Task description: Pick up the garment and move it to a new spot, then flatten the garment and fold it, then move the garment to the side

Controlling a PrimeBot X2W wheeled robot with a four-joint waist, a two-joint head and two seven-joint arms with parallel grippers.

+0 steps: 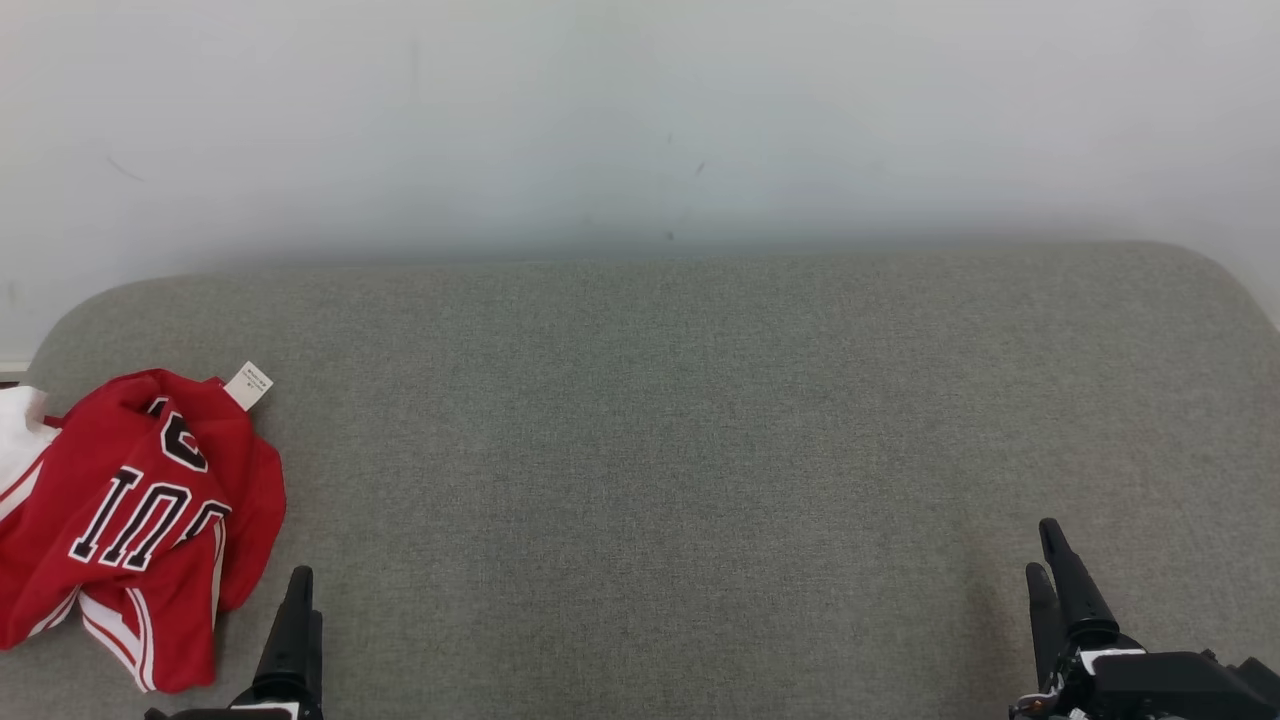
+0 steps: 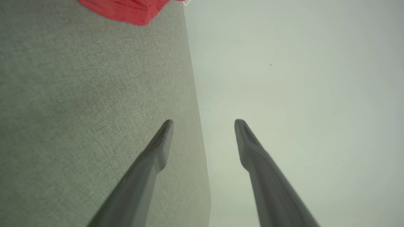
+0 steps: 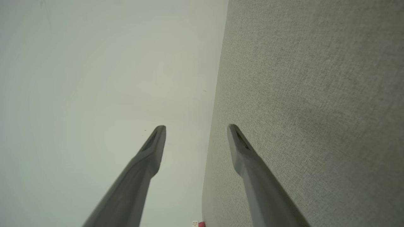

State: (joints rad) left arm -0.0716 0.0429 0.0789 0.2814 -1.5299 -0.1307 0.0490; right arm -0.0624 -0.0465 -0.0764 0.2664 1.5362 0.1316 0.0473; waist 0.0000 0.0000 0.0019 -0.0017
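The garment is a red jersey with white trim, black-and-white lettering and a white tag. It lies crumpled at the left end of the grey fabric surface. A red edge of the garment shows at the top of the left wrist view, and a sliver of the garment shows at the bottom of the right wrist view. My left gripper stands open and empty at the lower left, just right of the jersey. My right gripper stands open and empty at the lower right.
A pale wall rises right behind the grey surface, whose far corners are rounded. Bare grey fabric spans the stretch between the jersey and my right gripper.
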